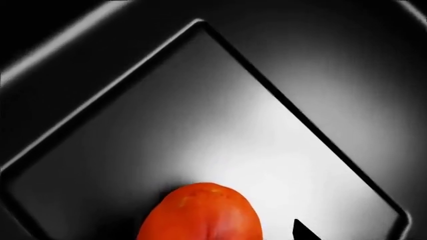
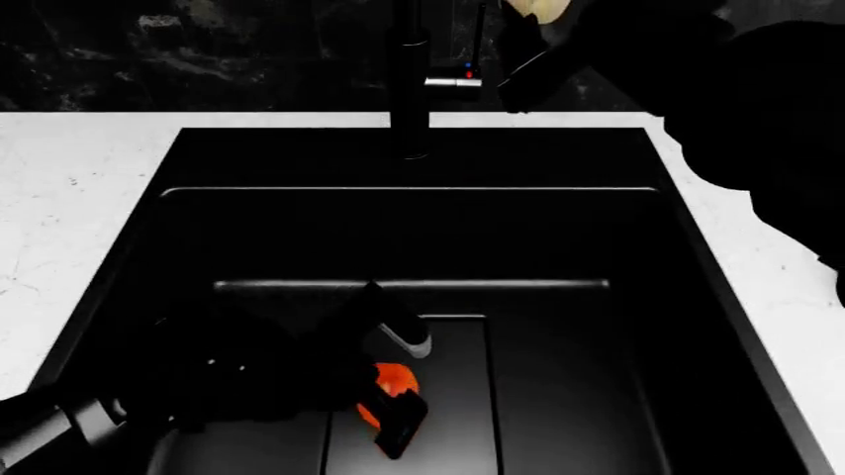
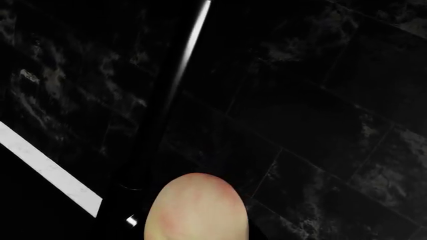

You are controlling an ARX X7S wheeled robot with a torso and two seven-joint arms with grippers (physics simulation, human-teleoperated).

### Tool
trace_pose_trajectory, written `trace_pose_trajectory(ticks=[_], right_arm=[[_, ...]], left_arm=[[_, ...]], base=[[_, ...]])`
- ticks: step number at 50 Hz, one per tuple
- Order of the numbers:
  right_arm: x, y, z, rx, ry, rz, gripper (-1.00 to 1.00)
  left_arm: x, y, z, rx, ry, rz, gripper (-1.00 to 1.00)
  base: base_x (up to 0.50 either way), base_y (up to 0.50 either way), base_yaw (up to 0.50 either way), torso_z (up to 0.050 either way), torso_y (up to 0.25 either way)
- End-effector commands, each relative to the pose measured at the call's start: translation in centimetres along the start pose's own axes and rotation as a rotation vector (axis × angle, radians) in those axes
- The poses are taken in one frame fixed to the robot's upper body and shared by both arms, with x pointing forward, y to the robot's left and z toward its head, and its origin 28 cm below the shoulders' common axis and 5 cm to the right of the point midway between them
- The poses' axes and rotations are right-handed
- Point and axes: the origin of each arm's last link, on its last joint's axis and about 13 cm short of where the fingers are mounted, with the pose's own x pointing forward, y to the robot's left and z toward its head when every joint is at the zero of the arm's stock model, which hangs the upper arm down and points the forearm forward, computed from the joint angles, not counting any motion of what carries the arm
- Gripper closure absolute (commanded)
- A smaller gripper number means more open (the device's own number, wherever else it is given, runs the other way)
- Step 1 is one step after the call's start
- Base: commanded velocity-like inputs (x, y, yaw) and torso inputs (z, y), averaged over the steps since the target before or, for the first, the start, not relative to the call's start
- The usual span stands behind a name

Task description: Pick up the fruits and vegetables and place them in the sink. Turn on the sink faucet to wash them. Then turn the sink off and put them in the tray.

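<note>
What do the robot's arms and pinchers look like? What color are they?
They are almost all black and chunky. The left gripper has flat, dark, blocky fingers, and one finger has a pale grey edge. The left arm ends in a grey cylinder-shaped joint. The right gripper and its arm show only as a big black shape. No cables or markings show.

The sink [image 2: 687, 297] is set into the counter [image 2: 66, 198], with the faucet [image 2: 412, 79] behind its back edge. Low inside the sink sits the tomato [image 2: 390, 381] (between the left gripper's [image 2: 394, 388] fingers [image 2: 403, 426]). The apple [image 2: 541, 8] is up right of the faucet.
</note>
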Motion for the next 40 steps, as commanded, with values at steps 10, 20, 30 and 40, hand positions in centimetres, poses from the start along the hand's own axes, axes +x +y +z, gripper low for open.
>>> trace_pose_trajectory(ticks=[10, 20, 30, 40], right_arm=[[0.2, 0.2, -0.6, -0.009, 0.007, 0.008, 1.00], [0.3, 0.3, -1.0, -0.005, 0.015, 0.011, 1.00], [0.0, 0.4, -1.3, -0.004, 0.023, 0.005, 1.00], [-0.7, 0.5, -1.1, 0.011, 0.017, 0.002, 1.00]], left_arm=[[1.2, -0.1, -0.8, 0.012, 0.031, -0.008, -1.00], [2.0, -0.1, -1.3, 0.017, 0.058, -0.014, -1.00], [1.9, -0.2, -1.4, 0.015, 0.053, -0.033, 1.00], [-3.9, -0.6, 3.8, 0.057, -0.246, -0.010, 1.00]], base=[[0.00, 0.00, 0.00, 0.000, 0.000], [0.00, 0.00, 0.00, 0.000, 0.000], [0.00, 0.00, 0.00, 0.000, 0.000], [0.00, 0.00, 0.00, 0.000, 0.000]])
